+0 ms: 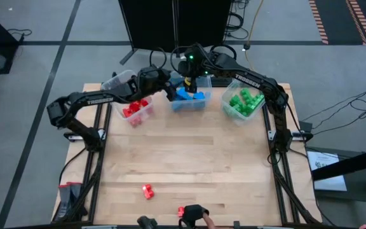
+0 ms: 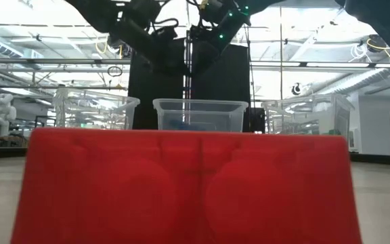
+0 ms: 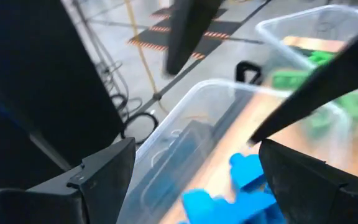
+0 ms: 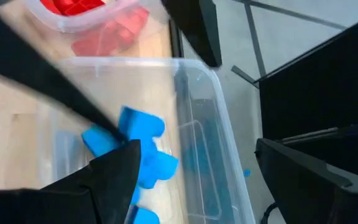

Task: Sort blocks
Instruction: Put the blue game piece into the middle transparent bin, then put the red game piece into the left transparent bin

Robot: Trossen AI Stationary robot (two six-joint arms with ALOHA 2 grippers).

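Observation:
Blue blocks [image 1: 189, 95] lie in the middle clear bin [image 1: 203, 103] at the table's far edge. Red blocks [image 1: 134, 109] fill the left bin and green blocks [image 1: 245, 100] the right bin. One red block [image 1: 147, 191] lies on the table near its near edge, and another [image 2: 188, 186] sits right in front of the low camera. My left gripper [image 1: 169, 88] is open above the blue bin's left side, with blue blocks [image 3: 244, 186] below it. My right gripper [image 1: 193, 83] is open over the same bin, above blue blocks [image 4: 138, 146]. Neither holds anything.
The three bins stand in a row along the far edge. Both arms crowd together over the middle bin, and each wrist view shows the other arm's dark finger close by. The wooden tabletop [image 1: 189, 159] stretches between the bins and the near edge. Black equipment stands behind the table.

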